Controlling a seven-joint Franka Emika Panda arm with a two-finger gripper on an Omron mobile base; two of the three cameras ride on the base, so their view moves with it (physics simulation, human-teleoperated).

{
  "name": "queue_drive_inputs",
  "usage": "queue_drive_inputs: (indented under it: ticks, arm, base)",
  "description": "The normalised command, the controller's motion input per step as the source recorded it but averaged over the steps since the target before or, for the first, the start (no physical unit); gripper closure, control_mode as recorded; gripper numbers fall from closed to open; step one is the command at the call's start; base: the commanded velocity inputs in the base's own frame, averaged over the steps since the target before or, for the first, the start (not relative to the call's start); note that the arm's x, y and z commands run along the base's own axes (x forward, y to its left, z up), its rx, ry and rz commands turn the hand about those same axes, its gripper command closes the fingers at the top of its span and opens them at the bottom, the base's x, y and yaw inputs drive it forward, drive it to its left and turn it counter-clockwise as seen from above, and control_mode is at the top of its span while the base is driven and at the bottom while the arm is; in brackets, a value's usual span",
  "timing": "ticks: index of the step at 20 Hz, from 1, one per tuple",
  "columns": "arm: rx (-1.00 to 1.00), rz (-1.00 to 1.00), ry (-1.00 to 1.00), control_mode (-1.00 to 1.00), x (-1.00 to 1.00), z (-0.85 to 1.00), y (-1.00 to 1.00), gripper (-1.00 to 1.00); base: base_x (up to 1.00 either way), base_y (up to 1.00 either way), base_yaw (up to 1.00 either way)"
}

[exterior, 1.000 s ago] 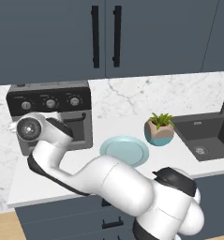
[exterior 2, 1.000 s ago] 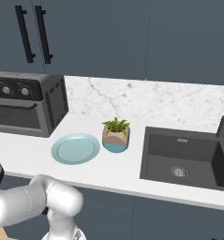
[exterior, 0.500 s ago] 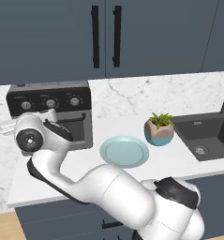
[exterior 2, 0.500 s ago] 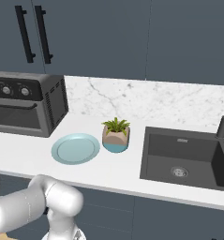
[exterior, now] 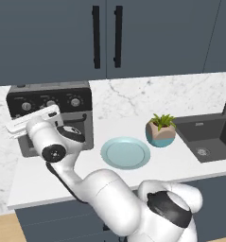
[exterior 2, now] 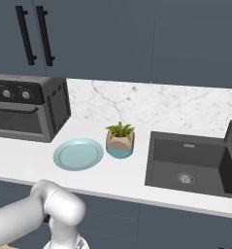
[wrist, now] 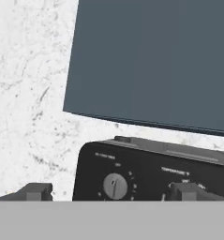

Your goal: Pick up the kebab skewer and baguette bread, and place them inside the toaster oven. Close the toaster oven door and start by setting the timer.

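Observation:
The toaster oven [exterior 2: 29, 108] stands at the counter's left end, black and grey, with round knobs on its top panel. Its door [exterior 2: 16, 122] looks shut, the black bar handle lying across the top of the window. My gripper [wrist: 111, 192] is open and holds nothing. It faces the oven's knob panel [wrist: 151, 176], with one knob [wrist: 115, 186] between its fingertips [wrist: 36, 191] and farther off. In the left base view my white hand [exterior: 33, 120] hovers in front of the oven's [exterior: 50, 101] upper left. The kebab skewer and baguette bread are out of view.
A light blue plate [exterior: 126, 152] lies on the white marble counter right of the oven. A small potted plant [exterior: 161, 130] stands beside it, then a dark sink [exterior 2: 190, 163] with a faucet [exterior 2: 231, 127]. Dark cabinets [exterior: 105, 38] hang above.
My wrist joint has swung lower and to the right in front of the oven, and the hand now lies level at the knob panel. The gripper stays open.

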Motion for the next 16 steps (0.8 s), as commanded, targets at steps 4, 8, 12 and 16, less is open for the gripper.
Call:
queue_drive_inputs:
  ticks: [4, 8, 12, 16]
  arm:
    - [0.08, -0.11, -0.14, -1.0, 0.0, 0.0, 0.22, -1.0]
    - [0.1, -0.25, -0.06, -1.0, 0.0, 0.0, 0.34, -1.0]
    - [0.08, -0.31, -0.02, -1.0, 0.0, 0.01, 0.46, -1.0]
    - [0.11, -0.19, 0.0, -1.0, 0.08, 0.02, 0.13, -1.0]
  base:
    - [0.0, 0.0, 0.0]
    - [0.0, 0.0, 0.0]
    - [0.0, 0.0, 0.0]
    - [0.0, 0.0, 0.0]
